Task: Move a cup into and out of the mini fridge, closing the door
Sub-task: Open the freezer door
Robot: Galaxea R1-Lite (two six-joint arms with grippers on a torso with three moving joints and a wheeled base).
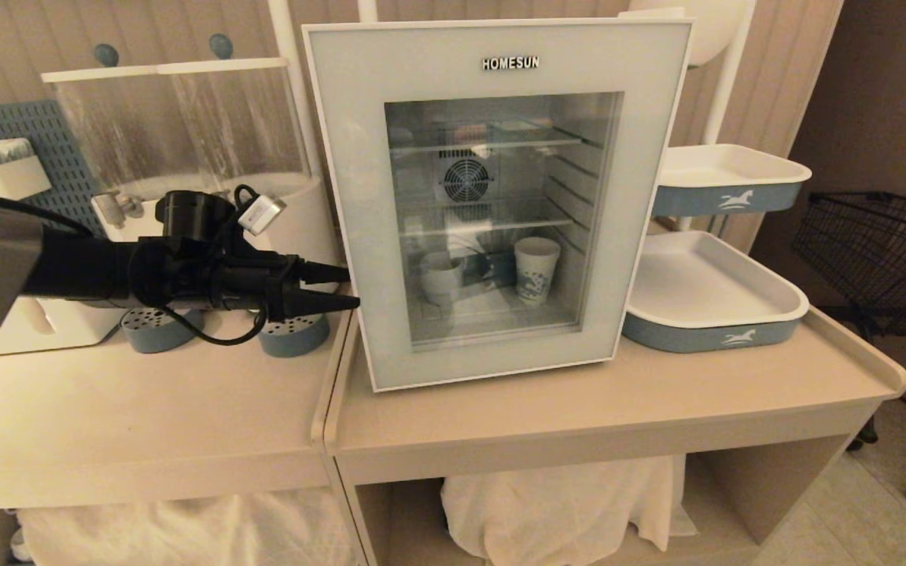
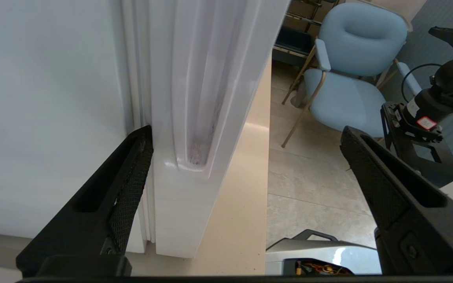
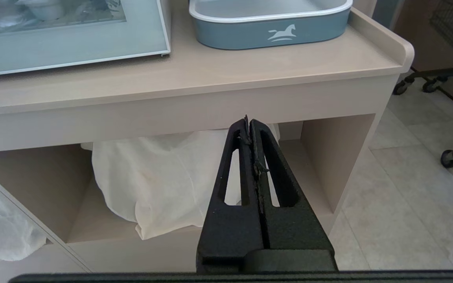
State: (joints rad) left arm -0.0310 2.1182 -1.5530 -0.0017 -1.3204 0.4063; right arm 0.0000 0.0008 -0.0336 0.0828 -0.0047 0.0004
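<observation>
The cup point(image 1: 441, 277) stands inside the mini fridge point(image 1: 500, 196), left of a blue-printed paper cup point(image 1: 536, 270), behind the shut door point(image 1: 642, 196). The left gripper point(image 1: 347, 288), jaws apart, straddles the door's left edge. The right gripper point(image 3: 249, 125), jaws together, is in front of the bench point(image 1: 618, 409).

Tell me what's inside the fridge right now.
Through the door glass: a white cup and a printed paper cup on the bottom, wire shelves, a fan. The frame hides the interior's edges.
</observation>
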